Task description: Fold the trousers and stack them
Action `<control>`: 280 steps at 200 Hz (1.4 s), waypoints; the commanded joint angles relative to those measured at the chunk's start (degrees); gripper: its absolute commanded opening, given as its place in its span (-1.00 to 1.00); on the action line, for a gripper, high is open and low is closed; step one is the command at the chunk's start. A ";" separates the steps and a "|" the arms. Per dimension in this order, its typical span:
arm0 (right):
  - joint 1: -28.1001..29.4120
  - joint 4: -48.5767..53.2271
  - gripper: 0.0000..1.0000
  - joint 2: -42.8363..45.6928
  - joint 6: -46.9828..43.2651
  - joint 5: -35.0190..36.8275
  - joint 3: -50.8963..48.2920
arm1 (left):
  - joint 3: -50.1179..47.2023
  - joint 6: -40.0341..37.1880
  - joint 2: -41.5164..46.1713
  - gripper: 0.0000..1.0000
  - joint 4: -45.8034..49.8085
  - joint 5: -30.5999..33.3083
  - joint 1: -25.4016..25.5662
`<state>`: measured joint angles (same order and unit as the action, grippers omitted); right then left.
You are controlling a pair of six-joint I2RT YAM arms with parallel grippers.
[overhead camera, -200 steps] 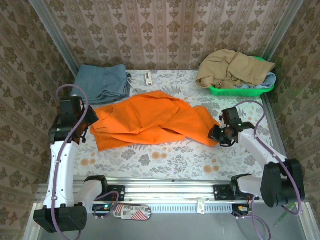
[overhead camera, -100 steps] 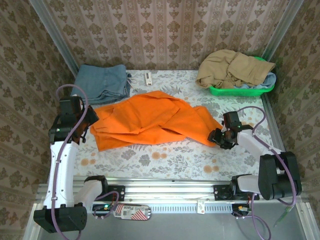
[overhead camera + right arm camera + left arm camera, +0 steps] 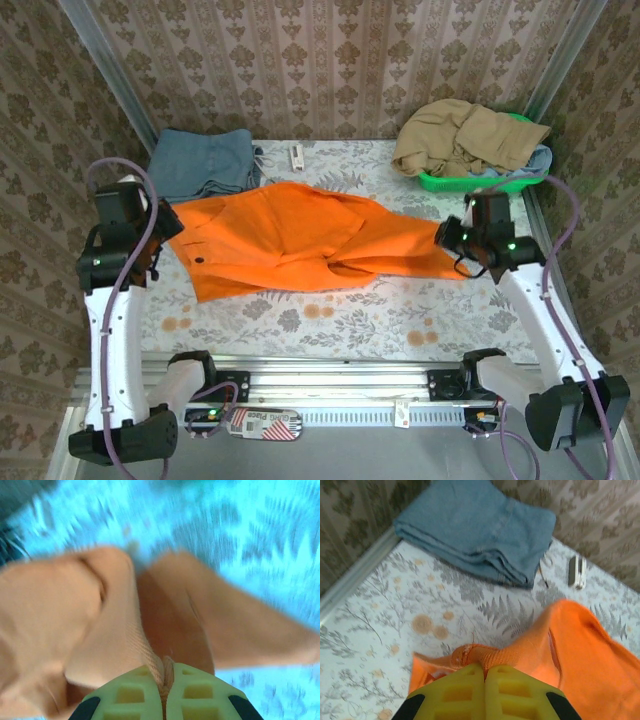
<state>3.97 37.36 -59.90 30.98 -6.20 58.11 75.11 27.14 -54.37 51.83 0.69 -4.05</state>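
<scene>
Orange trousers (image 3: pixel 300 240), pinched by left pincer (image 3: pixel 484 671), right pincer (image 3: pixel 164 669) — arms splayed

Motion blur smears the tablecloth (image 3: pixel 240 540) behind the trousers (image 3: pixel 90 615); the tan garment (image 3: pixel 465 135) hides most of the green basket (image 3: pixel 470 183).

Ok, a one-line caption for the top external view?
The left gripper and right gripper pinch opposite ends of the orange trousers, stretched across the table.

overhead: bright, even, sharp | left wrist: slightly soft, dimmer toward 10 o'clock | right wrist: heavy motion smear, blue cast, trousers (image 3: pixel 90 610) washed pale
</scene>
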 commanded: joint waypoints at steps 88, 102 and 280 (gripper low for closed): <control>-5.82 -1.44 -1.00 -42.30 0.59 20.41 45.64 | 5.51 -2.29 -14.35 -1.00 -8.81 0.87 -13.02; -5.81 -1.83 -1.00 -46.46 1.78 21.43 49.73 | 5.72 -2.28 -16.83 -1.00 -11.26 -0.42 -13.13; 0.60 -4.30 0.34 -3.85 7.24 7.16 -10.34 | -21.42 14.65 1.83 0.85 1.55 -0.46 7.32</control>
<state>4.84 32.95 -71.24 34.30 4.84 58.00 63.86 33.76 -58.76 46.37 -2.35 -1.69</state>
